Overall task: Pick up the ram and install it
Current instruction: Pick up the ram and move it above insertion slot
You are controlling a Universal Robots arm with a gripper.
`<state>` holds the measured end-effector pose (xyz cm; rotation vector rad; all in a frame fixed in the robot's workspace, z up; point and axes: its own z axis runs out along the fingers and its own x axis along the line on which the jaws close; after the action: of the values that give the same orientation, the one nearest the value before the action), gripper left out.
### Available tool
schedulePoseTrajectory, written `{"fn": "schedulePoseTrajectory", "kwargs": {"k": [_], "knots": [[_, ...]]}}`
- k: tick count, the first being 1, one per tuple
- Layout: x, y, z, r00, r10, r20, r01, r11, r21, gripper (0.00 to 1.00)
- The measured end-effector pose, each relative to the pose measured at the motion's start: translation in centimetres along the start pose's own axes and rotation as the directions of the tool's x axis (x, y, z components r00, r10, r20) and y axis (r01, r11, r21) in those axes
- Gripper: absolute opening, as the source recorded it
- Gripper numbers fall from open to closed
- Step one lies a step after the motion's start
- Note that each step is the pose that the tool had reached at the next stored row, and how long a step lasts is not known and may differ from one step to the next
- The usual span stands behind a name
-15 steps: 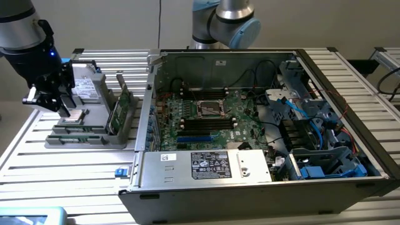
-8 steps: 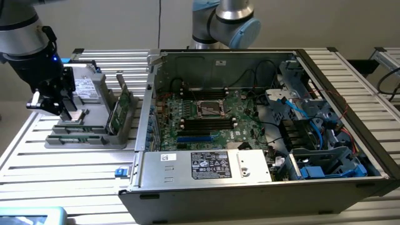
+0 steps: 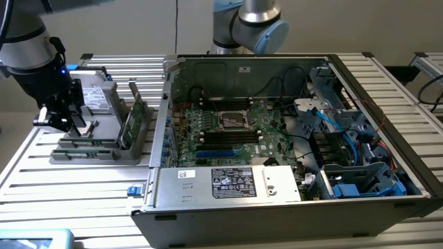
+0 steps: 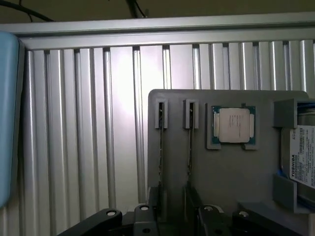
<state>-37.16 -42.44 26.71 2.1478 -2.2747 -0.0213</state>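
Note:
Two ram sticks stand on edge in parallel slots of a grey parts tray (image 4: 226,172). In the wrist view I see one ram (image 4: 161,147) and the other ram (image 4: 190,147) as thin dark lines. In the exterior view a ram (image 3: 84,154) shows green at the tray's front. My gripper (image 3: 68,123) hangs just above the tray on the exterior view's left. It is open and holds nothing. Its black fingers (image 4: 147,219) stand apart over the near ends of the sticks. The open computer case (image 3: 277,207) shows the motherboard's black slots (image 3: 230,138).
The tray also carries a square silver processor (image 4: 234,125), a hard drive (image 4: 301,155) and upright green cards (image 3: 128,124). The case wall (image 3: 163,119) rises right beside the tray. Cables and a blue drive cage (image 3: 360,181) crowd the case's right side. Ribbed aluminium table (image 4: 88,123) lies all around.

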Motion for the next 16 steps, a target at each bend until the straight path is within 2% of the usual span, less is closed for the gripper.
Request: {"fn": "schedulePoseTrajectory", "kwargs": {"k": [4,9,14,16], "knots": [[0.0,0.06,0.71,1.0,0.0,-0.0028,0.0,1.0,0.0002,0.36],[0.0,0.06,1.21,0.9999,0.0,-0.017,0.0,1.0,0.0013,0.36],[0.0,0.04,1.94,0.9997,0.001,-0.0228,0.0,1.0,0.0033,0.36],[0.0,0.05,2.11,0.9996,0.001,-0.0284,-0.001,1.0,0.0061,0.36]]}}
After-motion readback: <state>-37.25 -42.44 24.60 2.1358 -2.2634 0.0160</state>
